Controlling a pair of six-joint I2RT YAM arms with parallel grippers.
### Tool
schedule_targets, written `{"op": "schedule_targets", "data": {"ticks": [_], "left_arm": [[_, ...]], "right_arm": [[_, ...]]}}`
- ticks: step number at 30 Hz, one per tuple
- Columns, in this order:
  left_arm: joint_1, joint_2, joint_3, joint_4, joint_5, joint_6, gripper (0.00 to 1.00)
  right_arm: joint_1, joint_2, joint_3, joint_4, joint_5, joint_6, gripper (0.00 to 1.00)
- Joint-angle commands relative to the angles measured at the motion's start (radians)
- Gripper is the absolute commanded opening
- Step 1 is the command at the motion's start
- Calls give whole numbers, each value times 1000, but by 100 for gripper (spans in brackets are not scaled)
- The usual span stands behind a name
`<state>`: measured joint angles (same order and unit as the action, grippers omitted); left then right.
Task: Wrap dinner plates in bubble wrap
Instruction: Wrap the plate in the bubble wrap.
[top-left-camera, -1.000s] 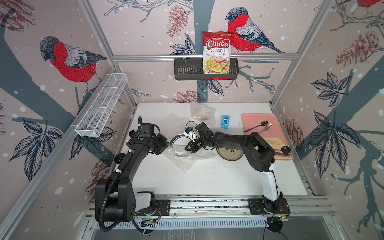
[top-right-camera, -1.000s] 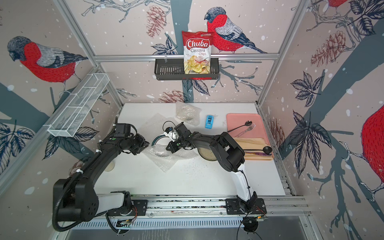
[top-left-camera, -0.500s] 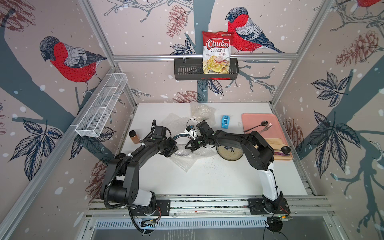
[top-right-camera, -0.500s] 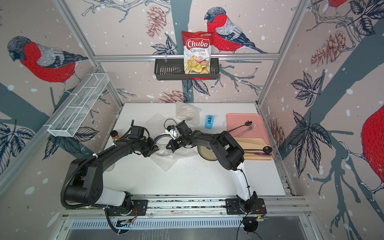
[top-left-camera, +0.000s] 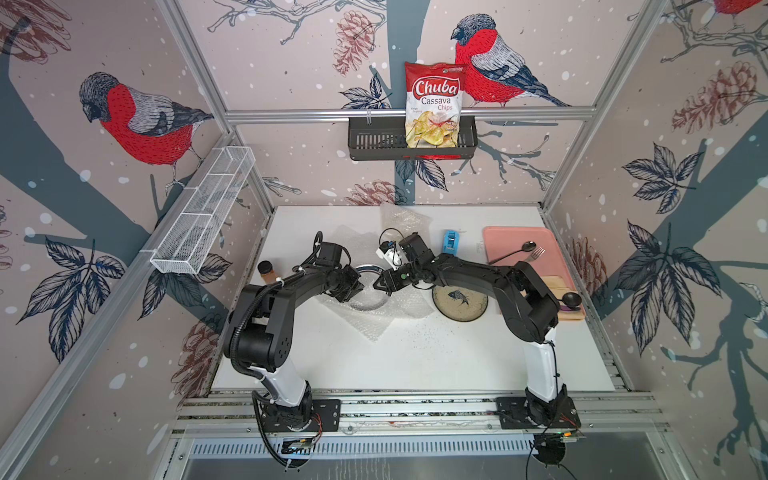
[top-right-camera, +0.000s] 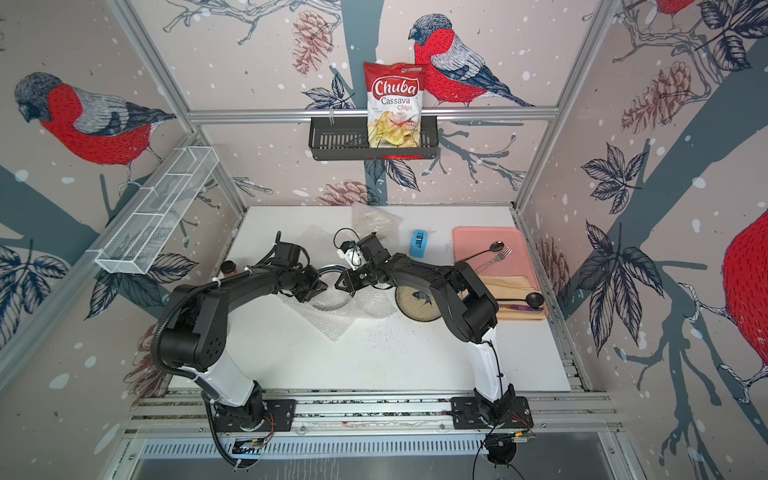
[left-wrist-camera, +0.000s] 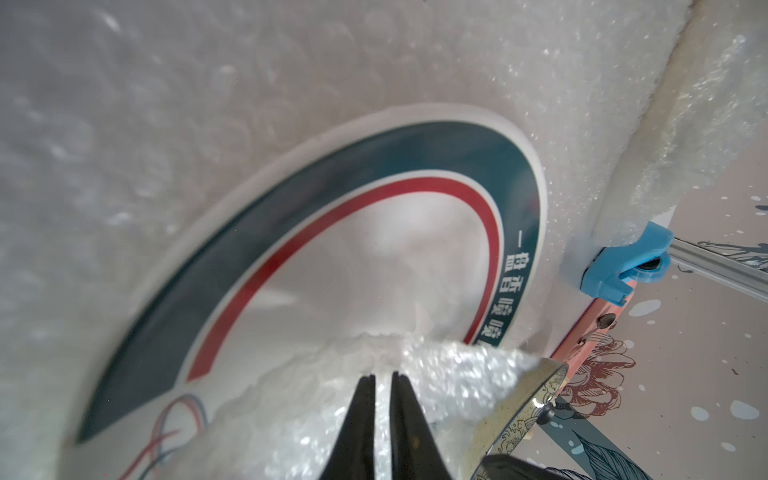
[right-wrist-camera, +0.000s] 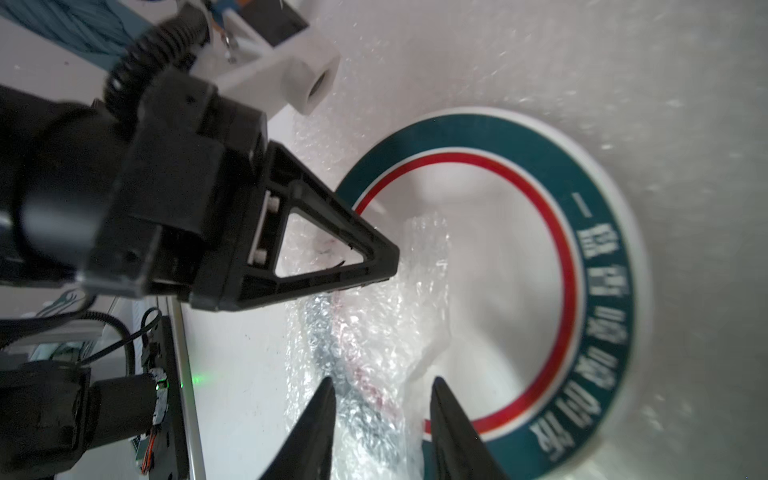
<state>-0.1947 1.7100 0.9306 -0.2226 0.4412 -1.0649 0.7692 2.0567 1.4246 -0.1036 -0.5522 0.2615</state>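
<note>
A white dinner plate (top-left-camera: 371, 270) with a teal band (left-wrist-camera: 374, 166) and a red ring (right-wrist-camera: 573, 257) lies on a sheet of bubble wrap (top-left-camera: 374, 324) in the middle of the table. One flap of the bubble wrap (right-wrist-camera: 374, 332) is folded over the plate's middle. My left gripper (left-wrist-camera: 383, 378) is shut on the edge of that flap (left-wrist-camera: 436, 374). My right gripper (right-wrist-camera: 382, 380) faces it from the other side, open, its jaws straddling the flap without pinching it. A second dinner plate (top-left-camera: 459, 299), speckled with a dark fish, lies bare just right of the wrap.
A pink tray (top-left-camera: 505, 239) with a spoon and fork sits at the back right, a wooden board (top-left-camera: 571, 313) with a black ladle in front of it. A blue tape dispenser (top-left-camera: 449, 242), a crumpled second bubble wrap sheet (top-left-camera: 401, 218) and a black-capped jar (top-left-camera: 264, 270) stand around the arms.
My left arm swung in from the left to the plate and took the flap. My right gripper, shut on the wrap before, has opened and let go.
</note>
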Motion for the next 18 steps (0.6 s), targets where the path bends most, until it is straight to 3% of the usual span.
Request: {"op": "schedule_targets", "data": {"ticks": [1,9,18], "left_arm": [[-8,28,8,31,-10,14,12],[-21,66,14,30,-33,55,12],[-22,76,2,37,-32,103,12]], "right_arm": [[-25,-54,-30,-51,93,63,42],[-59,-207,-179,-155,305,187,46],[39,-300,-299,-262,613,356,52]]}}
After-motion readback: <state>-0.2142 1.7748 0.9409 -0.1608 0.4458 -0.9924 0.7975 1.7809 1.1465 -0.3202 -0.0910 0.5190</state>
